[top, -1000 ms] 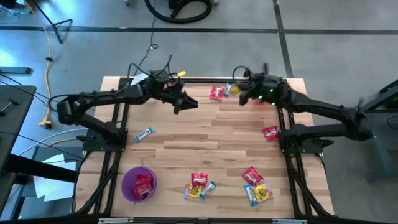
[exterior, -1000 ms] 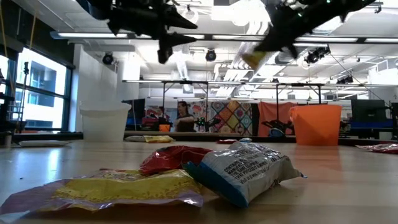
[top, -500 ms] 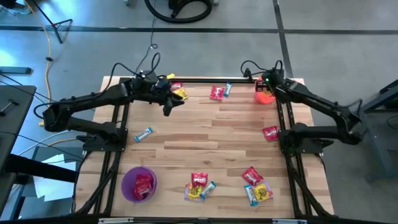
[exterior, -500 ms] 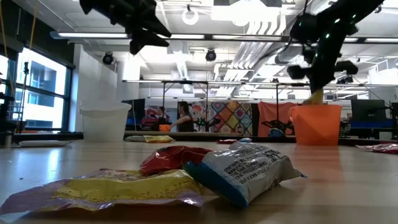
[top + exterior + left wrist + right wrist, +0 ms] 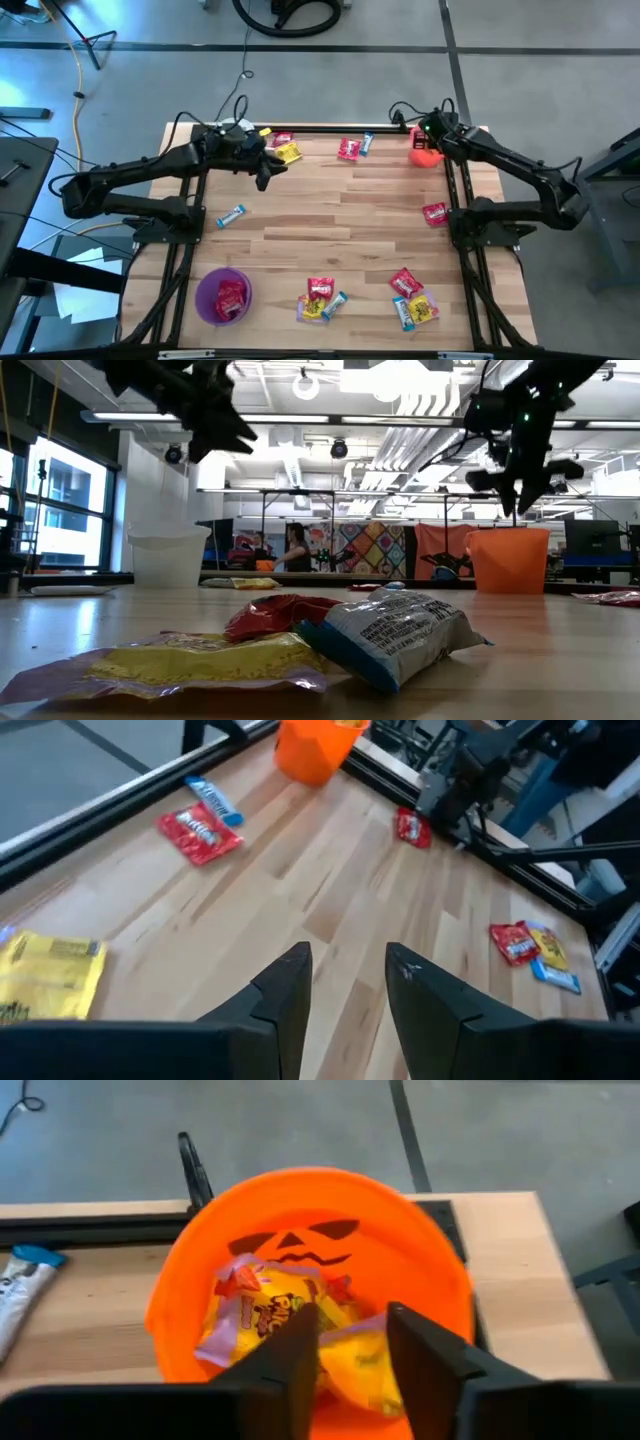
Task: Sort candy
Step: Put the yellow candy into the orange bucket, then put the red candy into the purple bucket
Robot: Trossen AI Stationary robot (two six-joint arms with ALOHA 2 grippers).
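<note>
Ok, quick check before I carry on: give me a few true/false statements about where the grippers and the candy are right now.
1. The right gripper is above the orange bucket. True.
2. The orange bucket is empty. False: yellow-wrapped candy lies in it.
3. The left gripper is holding a sweet. False: its fingers are apart with only bare wood between them.
4. The purple bucket holds red candy. True.
5. A yellow candy lies on the table close to the left gripper. True.
6. Every sweet is already in a bucket. False: a light-blue candy and others lie loose on the table.
</note>
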